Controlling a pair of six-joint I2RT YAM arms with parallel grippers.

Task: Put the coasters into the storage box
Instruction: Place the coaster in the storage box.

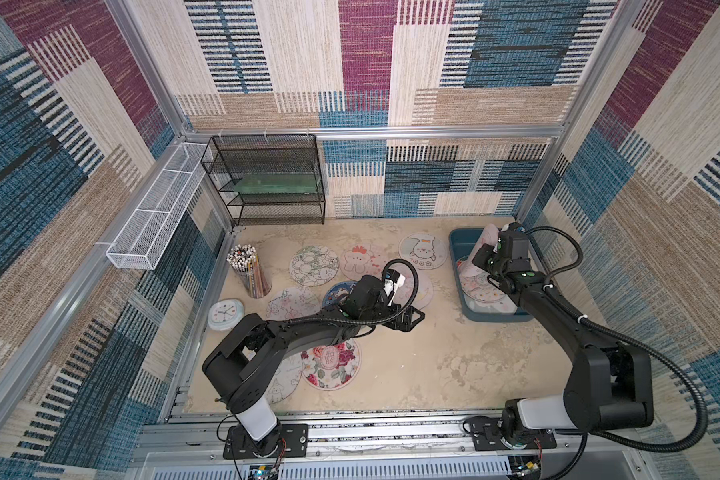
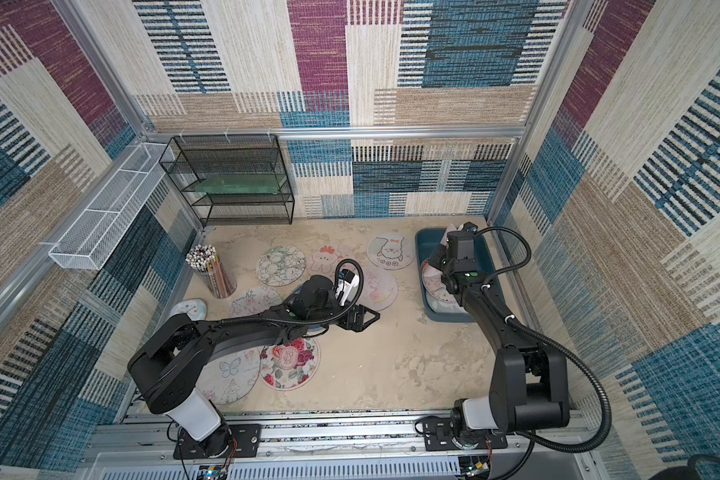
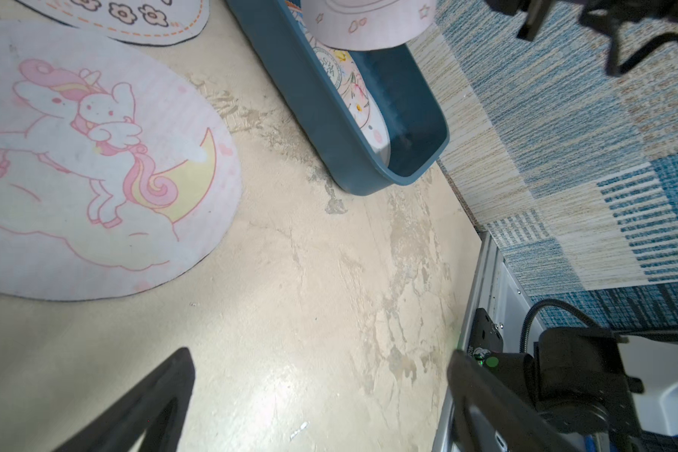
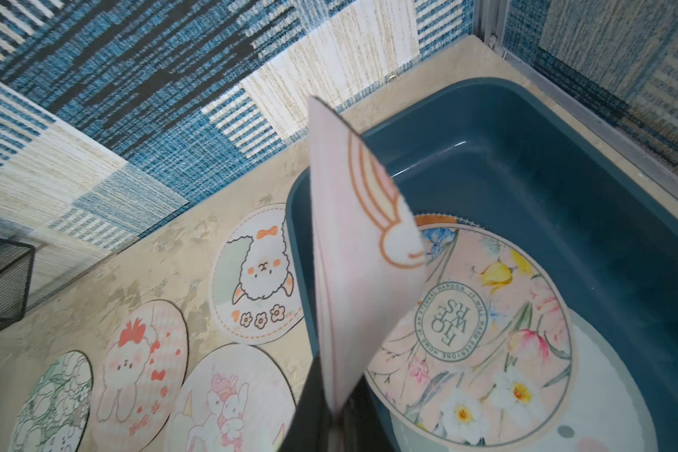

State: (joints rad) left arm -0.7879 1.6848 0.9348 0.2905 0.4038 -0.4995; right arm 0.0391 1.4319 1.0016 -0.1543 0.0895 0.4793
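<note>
Patchwork walls (image 1: 350, 62) are framing the beige surface (image 1: 433, 365) where, at two o'clock, the right tool (image 4: 329, 407) is clenching a seemingly light, floppy coaster (image 4: 353, 254) by its rim over the storage box (image 4: 525, 164), while the left tool (image 3: 320, 360) is hanging released.

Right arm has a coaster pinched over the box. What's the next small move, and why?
Probably lower the right gripper a little into the storage box before releasing. It is shut on a pink coaster that stands on edge over the box, above the floral coaster lying flat inside. Dropped from this height, it might tip and end up leaning instead of lying flat.
</note>
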